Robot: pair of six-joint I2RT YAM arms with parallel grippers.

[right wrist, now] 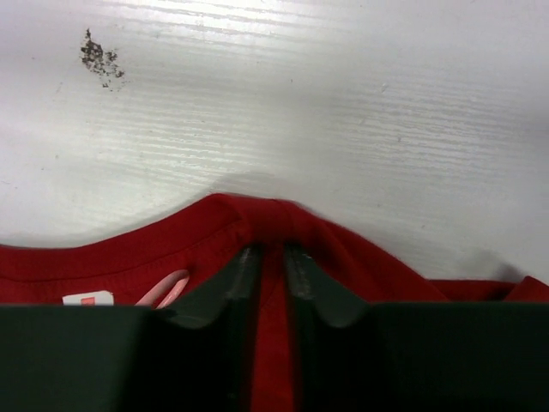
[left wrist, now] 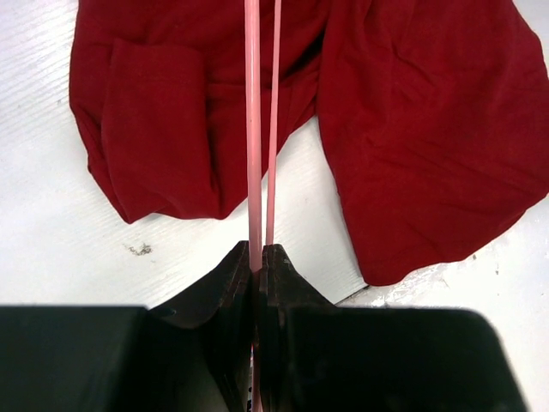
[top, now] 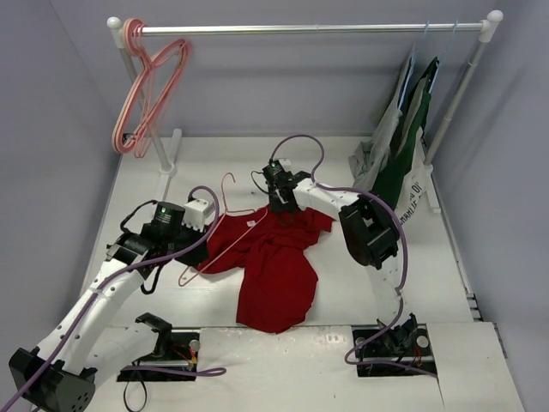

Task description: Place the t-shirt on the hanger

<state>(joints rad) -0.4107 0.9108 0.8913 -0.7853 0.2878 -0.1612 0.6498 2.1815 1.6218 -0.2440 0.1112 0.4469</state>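
Note:
The red t-shirt (top: 276, 266) lies crumpled on the white table. A salmon-pink hanger (top: 226, 190) lies at its left side, hook pointing to the far side, its lower bars running over and into the shirt. My left gripper (top: 206, 245) is shut on the hanger; in the left wrist view the jaws (left wrist: 256, 253) pinch a pink bar (left wrist: 252, 129) that runs ahead over the shirt (left wrist: 412, 146). My right gripper (top: 280, 204) is shut on the shirt's collar (right wrist: 257, 215), a fold between the jaws (right wrist: 273, 251). The white label (right wrist: 88, 298) and a bit of hanger (right wrist: 167, 287) show beside it.
A clothes rail (top: 309, 29) spans the back, with spare pink hangers (top: 141, 86) at its left end. A dark green garment (top: 413, 129) and a grey one (top: 377, 150) hang at the right end. A dark stain (right wrist: 101, 56) marks the table beyond the collar.

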